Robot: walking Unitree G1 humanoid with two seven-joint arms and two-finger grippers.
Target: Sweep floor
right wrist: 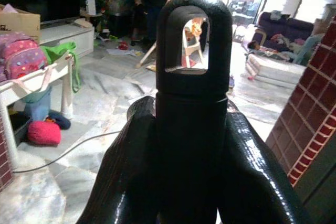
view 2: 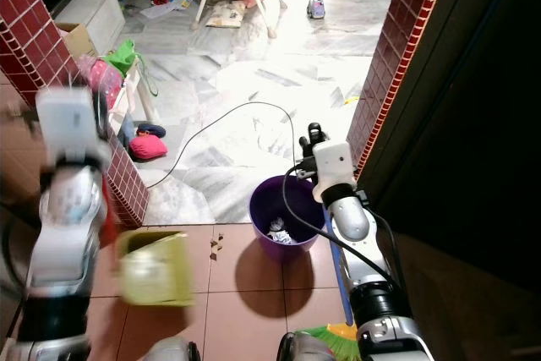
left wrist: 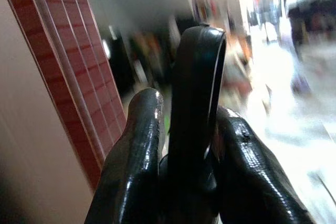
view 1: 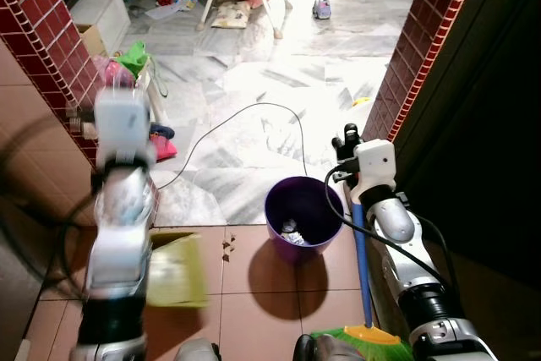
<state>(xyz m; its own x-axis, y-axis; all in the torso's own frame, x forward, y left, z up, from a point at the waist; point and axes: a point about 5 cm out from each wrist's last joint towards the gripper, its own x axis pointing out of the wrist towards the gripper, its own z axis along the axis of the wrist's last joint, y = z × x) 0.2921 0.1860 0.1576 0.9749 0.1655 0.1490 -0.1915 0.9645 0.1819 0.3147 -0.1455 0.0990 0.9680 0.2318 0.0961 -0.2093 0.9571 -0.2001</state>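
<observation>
Dustpan (view 1: 173,270) came first on the left: a yellow-green one, blurred, hanging low over the brown tiled floor (view 1: 254,302) from the raised left arm. The left claw (left wrist: 181,145) was shut tight on the pan's black handle (left wrist: 194,103), its two fingers (left wrist: 131,156) pressed against either side. Just beside the pan, a few small scraps (view 1: 228,247) lay on the tiles. Next along stood the purple bin (view 1: 303,217), at the edge where the brown tiles met the pale marble, with some crumpled rubbish already in its bottom. Right of the bin ran the broom's blue pole (view 1: 361,264), upright, with the green and orange bristle head (view 1: 359,342) down at the floor near the robot's feet. The right claw (right wrist: 189,145) was clamped round the black top end of that pole.

By my reckoning the step in hand was gathering: pan and broom both held, scraps not yet collected. The next move would call for lowering the pan's lip flat to the tiles beside the scraps, then drawing the bristles across toward it.
</observation>
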